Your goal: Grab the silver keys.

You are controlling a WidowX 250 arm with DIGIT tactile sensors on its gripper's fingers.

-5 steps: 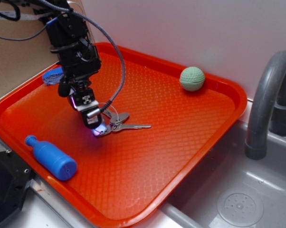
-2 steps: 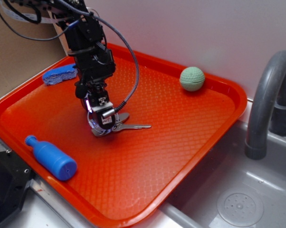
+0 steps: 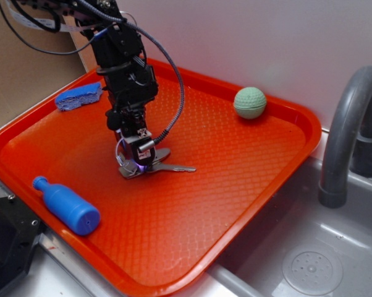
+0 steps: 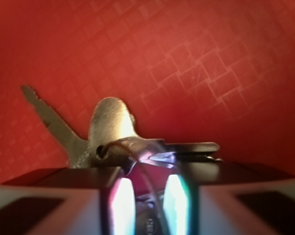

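Exterior view: I see my black gripper [image 3: 135,167] with jaws narrowly apart astride the silver keys [image 3: 164,166], mid orange plastic tray [image 3: 248,185]; blue bottle [image 3: 67,206] and green ball [image 3: 249,103] also inside.

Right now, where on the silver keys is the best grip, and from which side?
Probably the ring end of the silver keys, taken from straight above. The bunch lies flat on the tray, so the blades leave little to pinch, while the heads and wire ring stack a bit higher. The gripper is already down over that end; in the wrist view the ring sits between its fingers.
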